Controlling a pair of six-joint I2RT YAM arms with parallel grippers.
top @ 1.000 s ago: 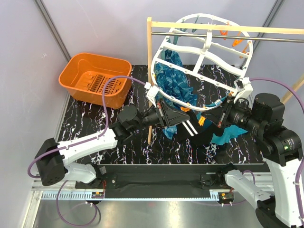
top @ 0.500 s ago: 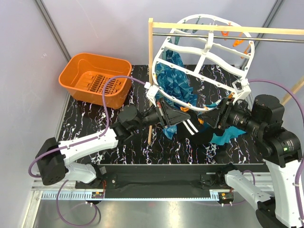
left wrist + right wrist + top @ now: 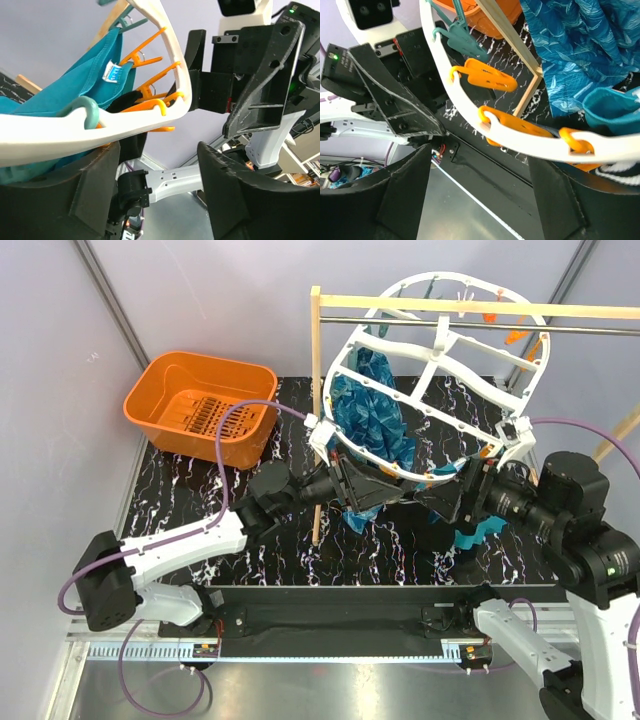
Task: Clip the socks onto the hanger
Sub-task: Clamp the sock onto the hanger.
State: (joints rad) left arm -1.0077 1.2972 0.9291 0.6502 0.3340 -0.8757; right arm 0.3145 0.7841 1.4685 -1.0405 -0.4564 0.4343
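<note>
The left jaws and the right jaws both stand wide apart, gripping nothing, and face each other under the tilted hanger (image 3: 434, 55). Its near rim runs just beyond both sets of tips. A sock (image 3: 622, 172) hangs below that rim among the orange clips (image 3: 487, 76), just outside the right jaws. The orange basket (image 3: 180, 440) sits on the table (image 3: 180, 485), well apart from the left jaws, its slotted floor showing.

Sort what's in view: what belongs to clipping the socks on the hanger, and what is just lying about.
Belongs to the job:
- hanger
- orange clips on its rim
- striped sock, only partly seen

Just there:
- orange basket
- blue patterned cloth
- teal cloth
- wooden rack
</note>
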